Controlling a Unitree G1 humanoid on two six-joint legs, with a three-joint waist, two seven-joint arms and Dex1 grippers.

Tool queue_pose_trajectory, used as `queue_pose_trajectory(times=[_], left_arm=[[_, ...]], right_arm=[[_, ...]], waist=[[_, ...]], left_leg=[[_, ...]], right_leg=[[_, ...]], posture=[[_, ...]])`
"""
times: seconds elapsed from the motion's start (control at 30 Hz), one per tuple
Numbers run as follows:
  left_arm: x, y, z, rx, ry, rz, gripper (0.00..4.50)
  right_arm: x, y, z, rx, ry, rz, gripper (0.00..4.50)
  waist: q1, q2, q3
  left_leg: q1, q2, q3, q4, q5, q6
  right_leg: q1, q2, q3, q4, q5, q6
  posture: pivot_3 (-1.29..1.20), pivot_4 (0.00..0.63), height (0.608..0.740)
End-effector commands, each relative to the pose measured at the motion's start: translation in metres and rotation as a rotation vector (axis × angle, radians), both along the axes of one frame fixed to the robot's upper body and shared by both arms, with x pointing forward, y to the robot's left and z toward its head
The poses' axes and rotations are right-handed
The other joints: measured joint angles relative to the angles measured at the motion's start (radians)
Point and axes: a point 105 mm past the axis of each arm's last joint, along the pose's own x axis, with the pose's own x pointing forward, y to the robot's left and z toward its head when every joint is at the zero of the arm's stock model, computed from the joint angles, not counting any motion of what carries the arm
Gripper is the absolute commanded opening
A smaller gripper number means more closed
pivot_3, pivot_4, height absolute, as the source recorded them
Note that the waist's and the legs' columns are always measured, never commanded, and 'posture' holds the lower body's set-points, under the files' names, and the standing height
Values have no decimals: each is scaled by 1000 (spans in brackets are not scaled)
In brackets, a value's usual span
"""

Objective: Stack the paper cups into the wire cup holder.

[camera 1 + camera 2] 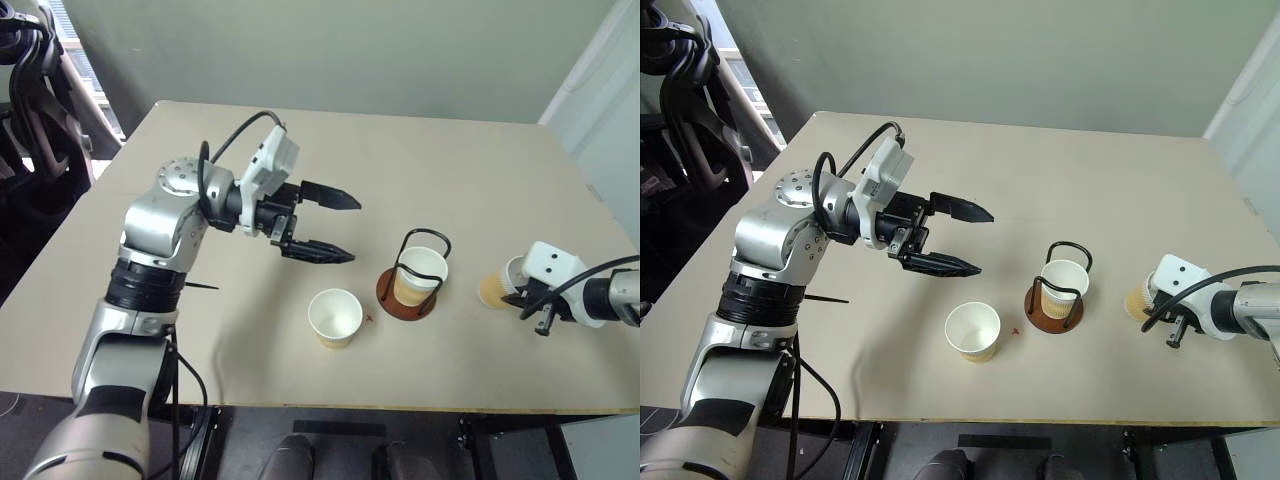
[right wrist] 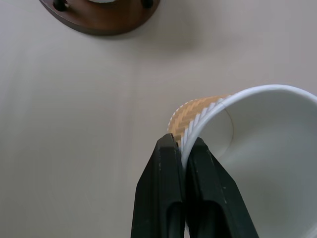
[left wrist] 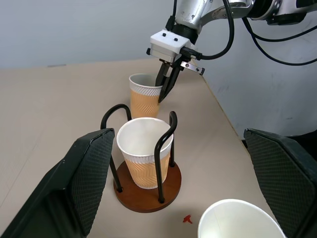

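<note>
**Three paper cups, one wire cup holder – beige table**

One cup (image 1: 420, 276) stands upright inside the wire cup holder (image 1: 407, 295) near my table's (image 1: 450, 180) front edge. Second cup (image 1: 334, 317) stands loose just left of it, a small red speck (image 3: 187, 218) between. My right gripper (image 2: 182, 148) pinches the third cup's (image 1: 497, 285) rim, right of the holder. Left gripper (image 1: 330, 225) hangs wide, empty, above the table. I read no lettering anywhere

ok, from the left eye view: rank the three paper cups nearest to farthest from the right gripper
1. The cup at the table's right: pinched by its rim in the right gripper.
2. The cup in the wire cup holder: middle of the table, to that gripper's left.
3. The loose cup: farthest left, near the front edge.
</note>
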Motion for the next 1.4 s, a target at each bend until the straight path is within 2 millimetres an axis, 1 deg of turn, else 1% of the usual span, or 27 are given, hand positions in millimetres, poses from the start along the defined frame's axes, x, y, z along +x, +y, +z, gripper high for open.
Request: queue_pose_trajectory(times=[0.03,0.17,0.23,0.3,0.5,0.67,0.77,0.9,1.03,1.2,1.4], left_arm=[[-4,0,9,-3,-46,-11,4500],[-4,0,9,-5,-45,-12,4500],[-4,0,9,-5,-45,-12,4500],[-4,0,9,-5,-45,-13,4500],[-3,-1,9,-4,-45,-17,4500],[-3,-3,9,-7,-49,-22,4500],[-3,-3,10,-7,-51,-26,4500],[-4,-3,10,-8,-53,-27,4500],[-4,-3,10,-9,-51,-25,4500],[-4,-2,10,-7,-50,-22,4500],[-4,-3,10,-6,-49,-21,4500]], right_arm=[[4,6,31,10,-111,20,26],[5,13,50,34,-174,28,26],[5,16,62,42,-206,34,26],[2,23,76,64,-237,54,26],[-9,58,111,131,-299,176,26],[-16,79,127,167,-314,256,26],[-21,89,128,152,-298,310,26],[-23,100,131,151,-287,345,26],[-25,106,129,142,-270,372,26],[-28,107,117,123,-225,389,26],[-33,103,100,87,-166,400,26]], waist=[[-1,0,0],[0,0,0],[0,0,0],[-1,0,0],[-3,0,0],[-3,0,0],[-3,0,0],[-4,0,0],[-4,0,0],[-4,0,0],[-4,0,0]], left_leg=[[0,0,0,0,0,0],[0,0,0,0,0,0],[0,0,0,0,0,0],[0,0,0,0,0,0],[0,0,0,0,0,0],[0,0,-1,0,0,0],[0,0,-1,0,0,0],[0,0,-1,0,0,0],[0,0,-1,0,0,0],[-1,0,-1,-1,0,0],[-1,0,-1,0,0,0]], right_leg=[[0,0,0,0,0,0],[0,0,0,0,0,0],[0,0,0,0,0,0],[0,0,0,0,0,0],[0,0,0,0,0,0],[0,0,0,-2,0,0],[0,0,0,-2,0,0],[-1,0,0,-2,0,0],[-1,0,0,-2,0,0],[-1,0,0,-2,0,0],[-1,0,0,-2,0,0]], posture=[[0,150,740],[0,150,740],[0,150,740],[0,150,740],[0,150,740],[0,150,740],[0,150,740],[0,150,740],[0,150,740],[0,150,740],[0,150,740]])
